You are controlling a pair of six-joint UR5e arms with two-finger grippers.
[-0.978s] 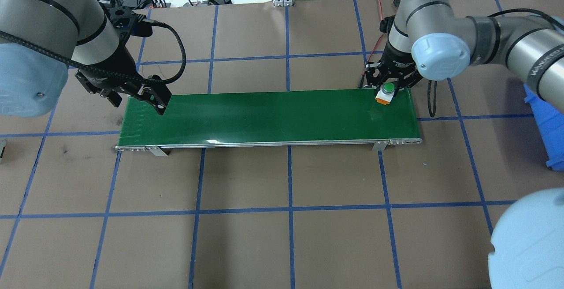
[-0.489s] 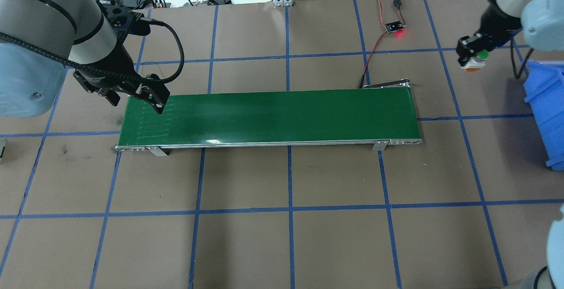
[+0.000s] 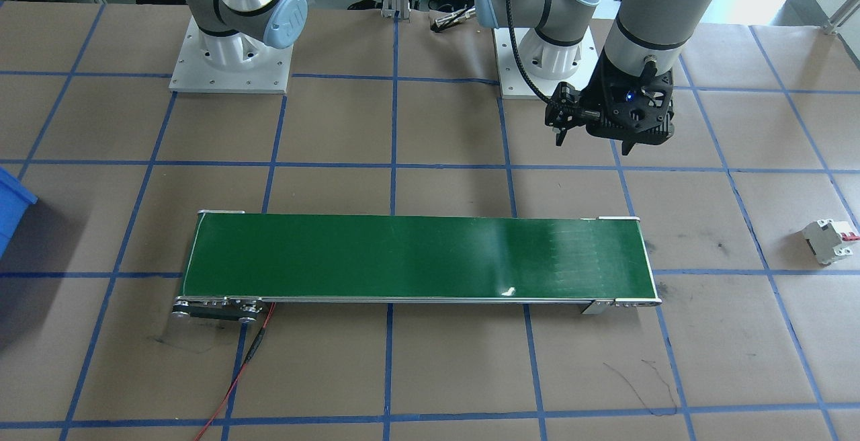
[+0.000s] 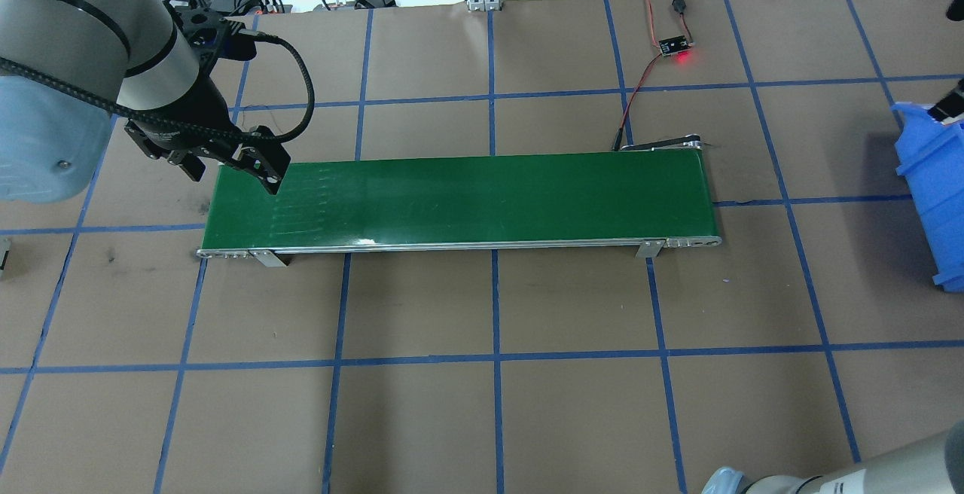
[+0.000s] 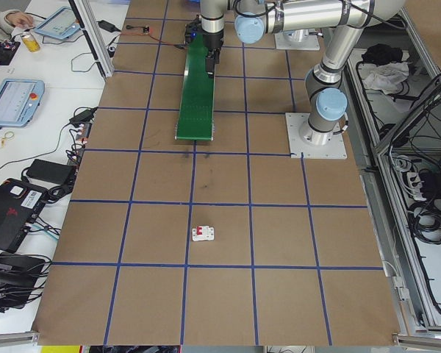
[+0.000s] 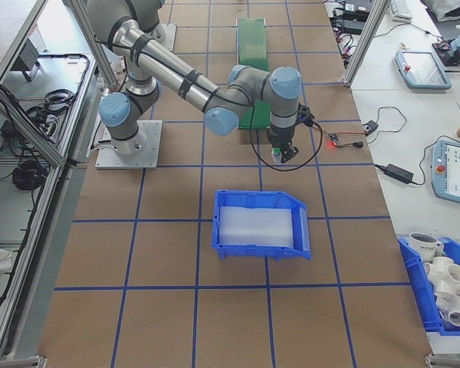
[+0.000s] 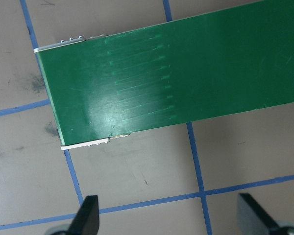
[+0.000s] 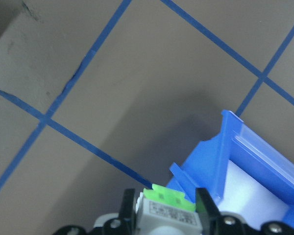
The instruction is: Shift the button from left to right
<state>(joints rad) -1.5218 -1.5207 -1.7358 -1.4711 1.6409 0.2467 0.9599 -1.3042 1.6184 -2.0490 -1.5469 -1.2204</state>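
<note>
Nearly done: right gripper [image 8: 159, 223] clamps the small green-capped push-button with white-grey body [image 8: 167, 208], hanging at the rim of the blue plastic bin [image 8: 245, 161]. Left gripper [image 7: 169, 218] hangs spread and empty beside the long green conveyor belt [image 4: 459, 200]; only the drop remains.

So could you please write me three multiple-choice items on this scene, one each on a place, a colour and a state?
1. Where is the button?
A. on the green belt
B. between the right gripper's fingers, near the bin's edge
C. on the table beside the breaker

2. What colour is the bin?
A. blue
B. red
C. yellow

3. How is the left gripper?
A. shut on the button
B. shut on a cable
C. open, holding nothing

Answers: 1 B, the right wrist view shows it clamped beside the bin's corner. 2 A, the right side view shows it blue. 3 C, the left wrist view shows spread fingers over bare table.
</note>
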